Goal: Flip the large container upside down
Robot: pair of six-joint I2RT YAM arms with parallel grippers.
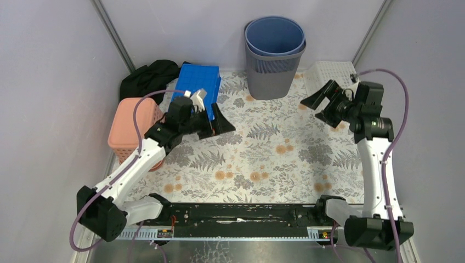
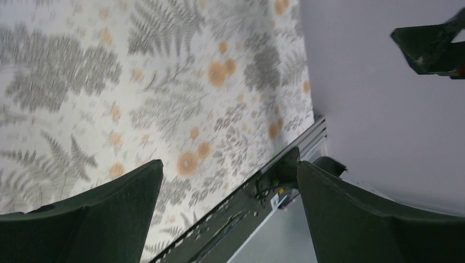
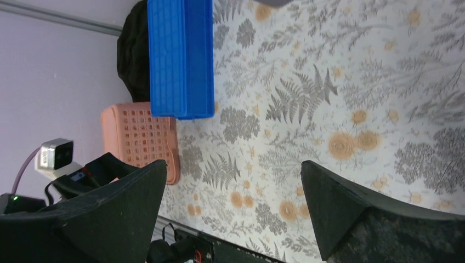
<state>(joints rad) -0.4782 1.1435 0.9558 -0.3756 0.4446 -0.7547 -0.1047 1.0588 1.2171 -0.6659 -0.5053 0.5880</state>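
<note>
Just beside my left fingers (image 1: 222, 125) a blue crate (image 1: 197, 82) is sitting on the floral table (image 1: 263, 164), its near end right behind them. Further left a pink basket (image 1: 134, 129) is lying at the table's edge, partly under the left arm. A black cloth (image 1: 148, 76) is bunching up in the far left corner behind the crate. My right fingers (image 1: 315, 98) are hovering just in front of a white basket (image 1: 334, 74) that is standing in the far right corner.

The large container (image 1: 271, 76), a grey bin, is standing upright at the far edge of the table, between the two arms. A blue bin (image 1: 274, 33) is nesting inside it. It is lying beyond and to the right of the left fingers and beyond and to the left of the right fingers. It is well apart from both, and nothing is blocking the open cloth between either pair and the bin.

Both pairs of fingers are spread wide, holding nothing and touching nothing. In the left wrist view I am seeing the cloth, the table's front rail and the side wall. In the right wrist view I am seeing the cloth, with the crate and the pink basket off to one side.
</note>
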